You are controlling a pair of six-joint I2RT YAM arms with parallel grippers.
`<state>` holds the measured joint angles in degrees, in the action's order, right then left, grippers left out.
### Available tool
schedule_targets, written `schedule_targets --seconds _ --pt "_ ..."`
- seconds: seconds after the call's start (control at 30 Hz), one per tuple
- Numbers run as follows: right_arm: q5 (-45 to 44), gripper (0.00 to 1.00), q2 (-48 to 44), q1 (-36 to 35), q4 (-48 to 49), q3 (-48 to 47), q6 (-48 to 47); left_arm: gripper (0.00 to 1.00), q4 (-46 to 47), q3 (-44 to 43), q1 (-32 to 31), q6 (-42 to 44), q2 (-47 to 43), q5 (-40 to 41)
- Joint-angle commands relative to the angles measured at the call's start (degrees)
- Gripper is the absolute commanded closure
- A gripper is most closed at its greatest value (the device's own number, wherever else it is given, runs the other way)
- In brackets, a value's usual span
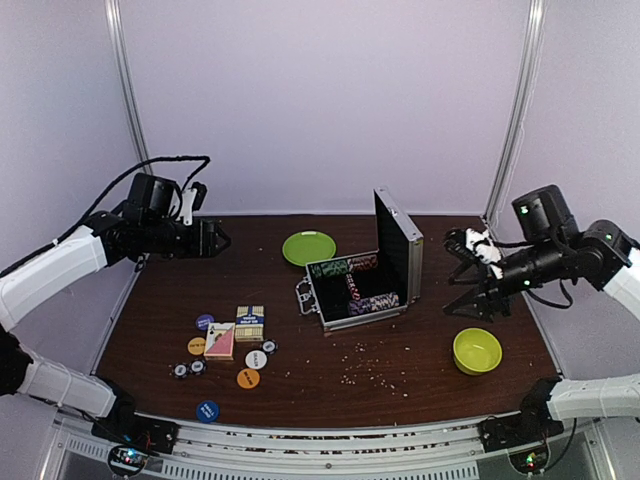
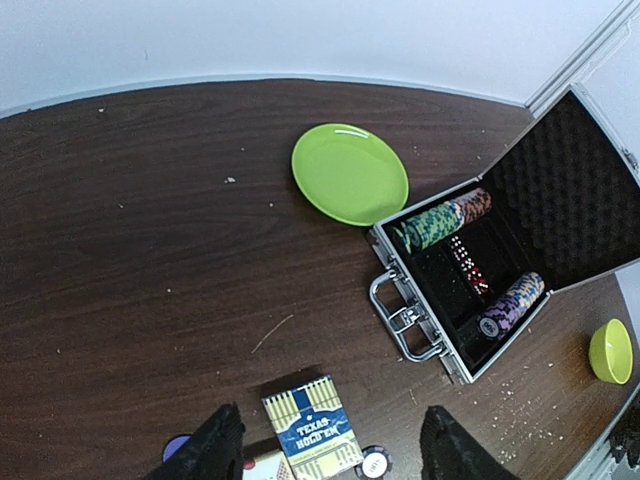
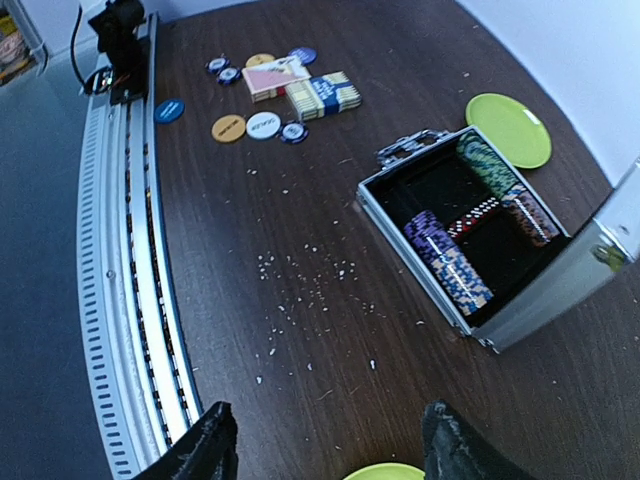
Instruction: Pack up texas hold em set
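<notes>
Fingers first: the left fingers [image 2: 218,452] stand wide with nothing between them, and the right fingers [image 3: 208,448] are likewise apart and empty. Both arms hang high above the counter [image 1: 160,300].

The silver aluminium case [image 2: 570,180] lies open between the two pairs, to the right of the left fingers and to the left of the right ones, with its lid upright. Inside are a green-and-orange chip row [image 2: 442,220], a purple chip row [image 2: 508,305] and red dice [image 2: 468,265]. The bays between them look bare.

The pieces not yet packed sit below the left fingers. The Texas Hold'em deck [image 2: 312,432] shows right between them in the wrist view, with a second deck [image 1: 220,340] just beside it. Around these lie an orange disc [image 1: 248,378], a white disc [image 1: 256,358], a blue disc [image 1: 207,410] and a few loose chips [image 1: 188,369].

We judge the boxed deck to be the likely first pick. To do it well, we should come straight down and span the deck's narrow width. We should also keep each fingertip clear of the neighbouring deck so that only one lifts. The right fingers are best kept off the lid.

The green plate [image 1: 308,247] beyond the case and the yellow-green bowl [image 1: 477,350] just below the right fingers are not part of the set.
</notes>
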<state>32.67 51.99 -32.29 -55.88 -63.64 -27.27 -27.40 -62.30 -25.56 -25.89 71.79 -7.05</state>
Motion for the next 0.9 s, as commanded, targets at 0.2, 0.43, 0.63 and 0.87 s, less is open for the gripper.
schedule_targets --seconds 0.2,0.43,0.63,0.87 --pt "-20.9 0.38 19.2 -18.9 16.3 -7.7 11.1 0.3 -3.7 2.6 -0.3 -5.7 -6.4 4.8" --pt "-23.6 0.45 37.9 -19.9 20.2 -19.9 22.9 0.29 -10.8 -1.2 -0.3 -3.9 -5.7 8.0" --pt "-23.8 0.4 53.7 -20.0 17.0 -29.8 26.7 0.29 -8.7 -0.5 -0.4 -3.5 -7.2 7.4" --pt "-27.1 0.41 64.7 -19.9 15.0 -35.3 27.3 0.29 -8.0 0.7 -0.4 -3.5 -8.0 6.1"
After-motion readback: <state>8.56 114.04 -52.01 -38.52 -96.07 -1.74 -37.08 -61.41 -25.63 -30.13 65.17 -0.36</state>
